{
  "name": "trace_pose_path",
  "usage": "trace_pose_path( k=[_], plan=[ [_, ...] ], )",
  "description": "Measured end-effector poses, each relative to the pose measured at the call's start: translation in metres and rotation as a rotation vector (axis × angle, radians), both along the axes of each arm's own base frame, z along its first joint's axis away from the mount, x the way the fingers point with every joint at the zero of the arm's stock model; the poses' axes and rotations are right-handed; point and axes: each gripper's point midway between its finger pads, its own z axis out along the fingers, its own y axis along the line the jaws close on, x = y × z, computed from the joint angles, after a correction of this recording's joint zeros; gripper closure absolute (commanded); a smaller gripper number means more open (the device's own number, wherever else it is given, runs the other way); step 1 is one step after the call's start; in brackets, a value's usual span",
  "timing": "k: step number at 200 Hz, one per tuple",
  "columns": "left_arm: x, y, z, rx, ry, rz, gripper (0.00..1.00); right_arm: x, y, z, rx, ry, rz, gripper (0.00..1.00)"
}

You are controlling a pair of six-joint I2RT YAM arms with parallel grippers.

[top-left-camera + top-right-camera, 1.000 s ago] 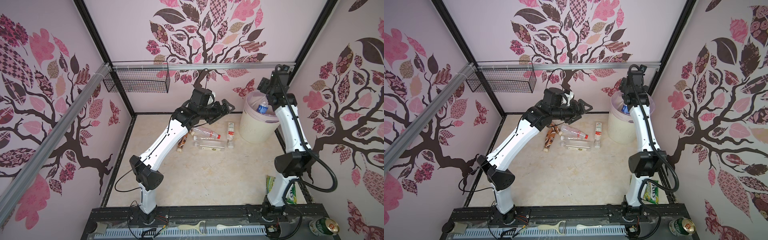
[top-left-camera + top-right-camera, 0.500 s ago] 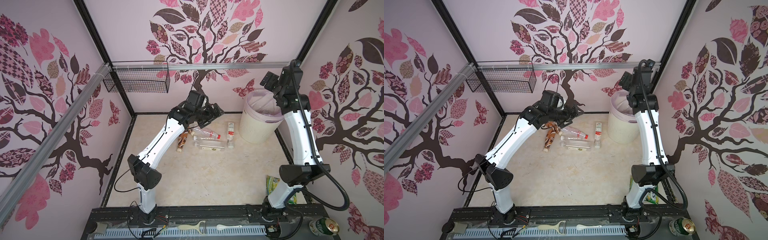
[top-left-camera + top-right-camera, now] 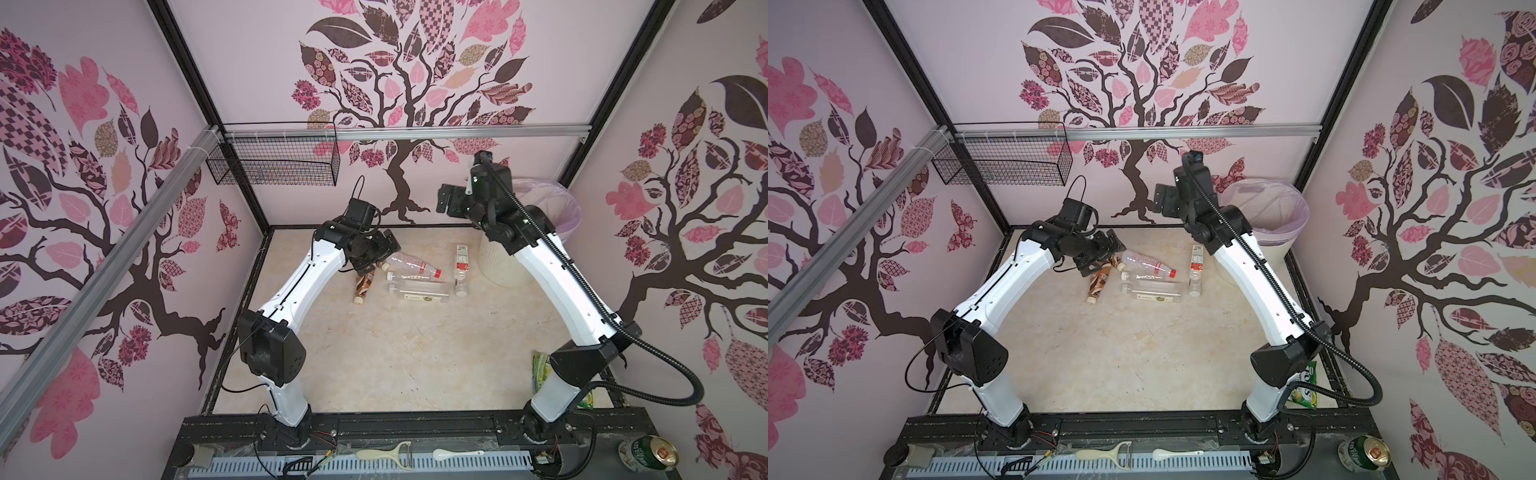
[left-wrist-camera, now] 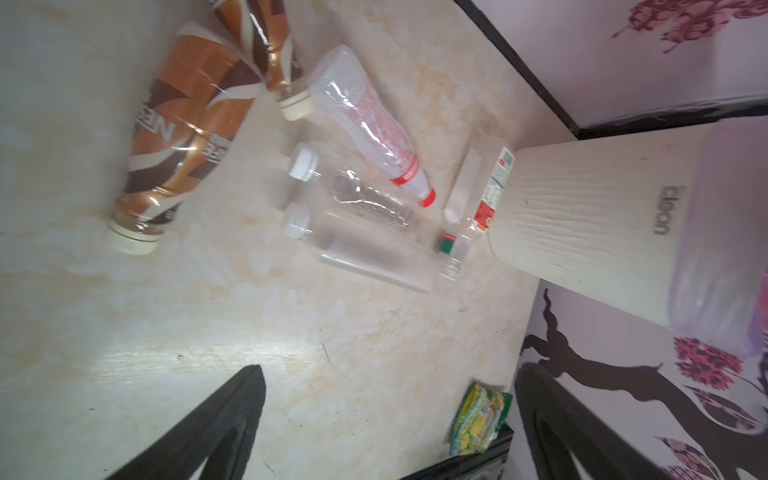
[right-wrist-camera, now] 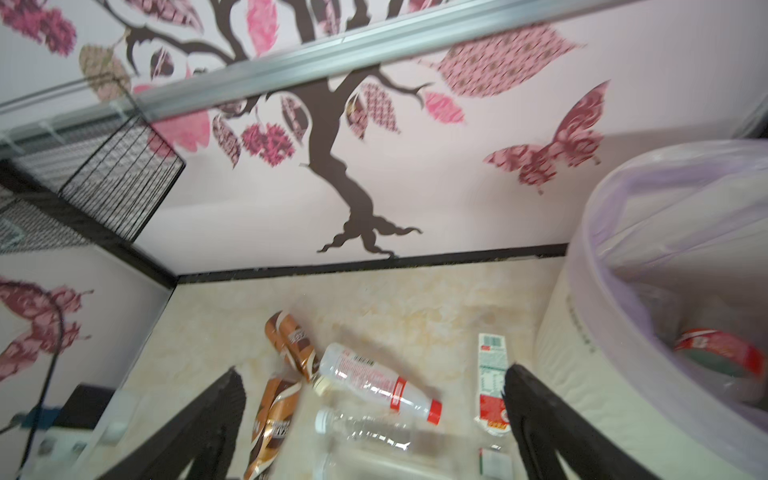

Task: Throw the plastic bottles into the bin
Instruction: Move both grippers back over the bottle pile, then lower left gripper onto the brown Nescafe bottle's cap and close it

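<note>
Claws on both arms are spread wide and nothing is held: left claw (image 4: 386,374) is poised by the plastic bottles (image 3: 413,266), right claw (image 5: 372,374) is raised beside the bin (image 3: 505,272). One bottle (image 5: 717,353) is seen inside the bin; six are left on the floor (image 3: 374,353).

Place: robot test cell, a lab rig dressed up as a room.
Shell: black frame posts (image 3: 185,62); panel walls (image 3: 249,62) papered with tree decals; aluminium rail (image 3: 457,134).
Ground: marble-look floor (image 3: 395,353).
Rig: two white arms (image 3: 307,278) bolted to a black base (image 3: 415,428); slotted cable duct (image 3: 457,459) and loose wires (image 3: 322,436) in front.
</note>
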Motion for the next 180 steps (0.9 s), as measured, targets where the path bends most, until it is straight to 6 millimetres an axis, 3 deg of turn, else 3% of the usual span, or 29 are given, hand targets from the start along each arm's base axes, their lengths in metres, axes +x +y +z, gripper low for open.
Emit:
trace_pose_path(
  k=[19, 38, 63, 80, 126, 180],
  plan=[
    [-0.007, 0.028, -0.033, 0.068, 0.046, 0.003, 0.02, -0.007, 0.016, -0.041, 0.003, 0.099, 0.037, 0.01],
    [-0.017, 0.049, -0.063, 0.140, 0.091, -0.013, 0.02, -0.013, 0.016, -0.080, -0.007, 0.192, 0.037, 0.00],
    [-0.032, 0.067, -0.097, 0.225, 0.146, -0.043, 0.02, -0.026, 0.011, -0.107, -0.014, 0.264, 0.038, 0.01],
    [-0.038, 0.071, -0.111, 0.255, 0.172, -0.073, 0.05, -0.035, 0.005, -0.108, -0.005, 0.273, 0.036, 0.00],
    [-0.029, 0.072, -0.143, 0.315, 0.194, -0.146, 0.09, -0.052, -0.001, -0.085, 0.035, 0.237, 0.057, 0.01],
    [-0.021, 0.074, -0.168, 0.365, 0.210, -0.198, 0.15, -0.059, -0.004, -0.092, 0.003, 0.272, 0.069, 0.00]
  ],
)
